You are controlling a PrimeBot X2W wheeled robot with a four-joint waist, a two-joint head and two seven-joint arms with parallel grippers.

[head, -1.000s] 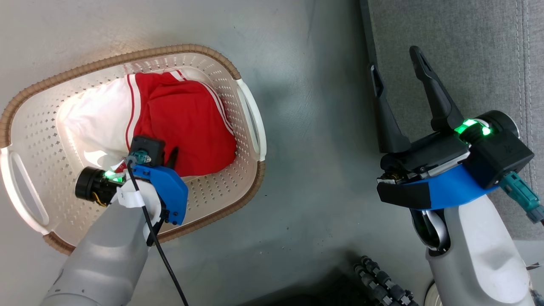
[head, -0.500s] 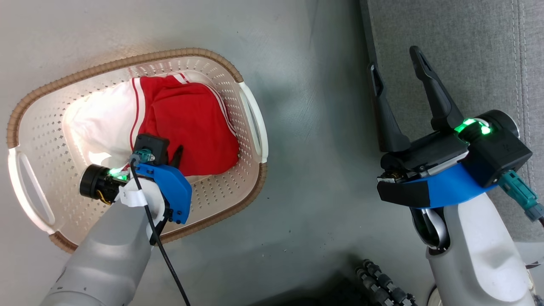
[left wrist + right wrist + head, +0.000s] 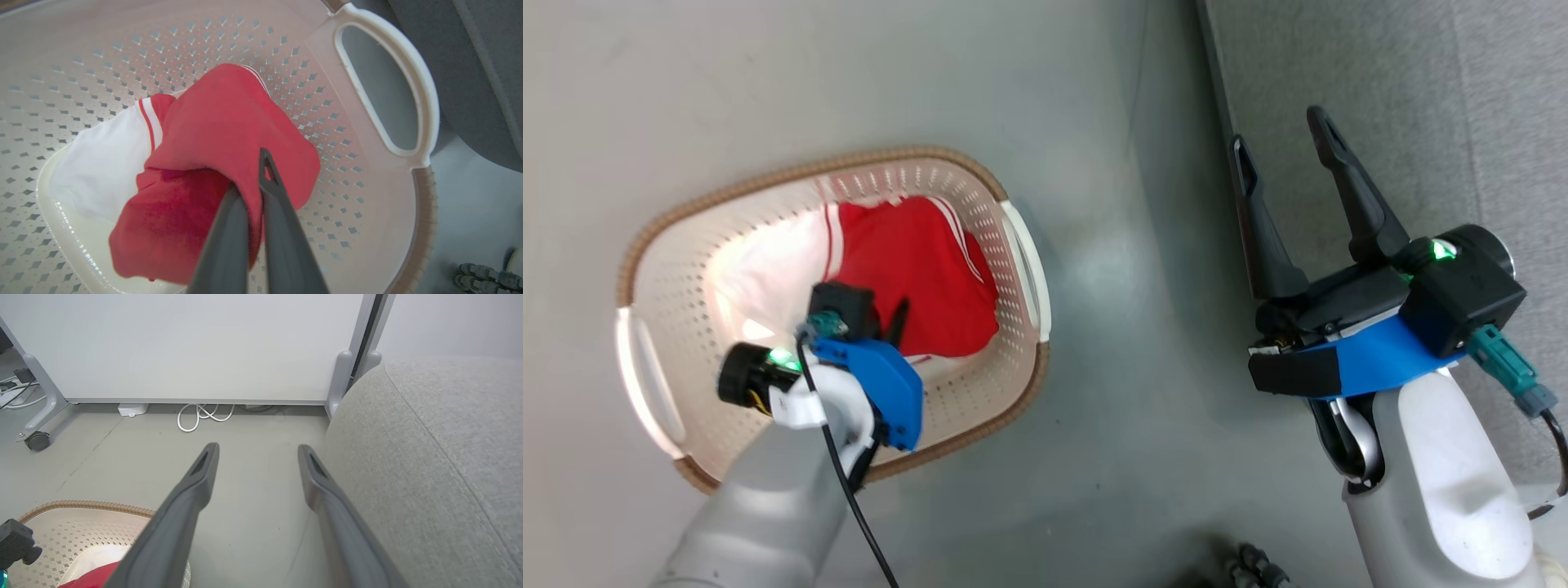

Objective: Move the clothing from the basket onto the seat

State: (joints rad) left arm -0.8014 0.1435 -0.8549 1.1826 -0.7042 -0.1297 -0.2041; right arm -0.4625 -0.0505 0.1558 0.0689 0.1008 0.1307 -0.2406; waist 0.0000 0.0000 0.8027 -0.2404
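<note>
Pinching clothing (image 3: pixel 229 118) inside the basket (image 3: pixel 102 53) is the left claw (image 3: pixel 250 174) (right claw (image 3: pixel 258 449) gapes).

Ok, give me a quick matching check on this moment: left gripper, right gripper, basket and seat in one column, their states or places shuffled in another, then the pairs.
1 left gripper
2 right gripper
3 basket
4 seat

A fingers apart, nothing between them
B grey, at the right of the head view
C fingers shut on the red clothing
D on the floor, red and white fabric inside

Pairs: 1-C, 2-A, 3-D, 4-B
</note>
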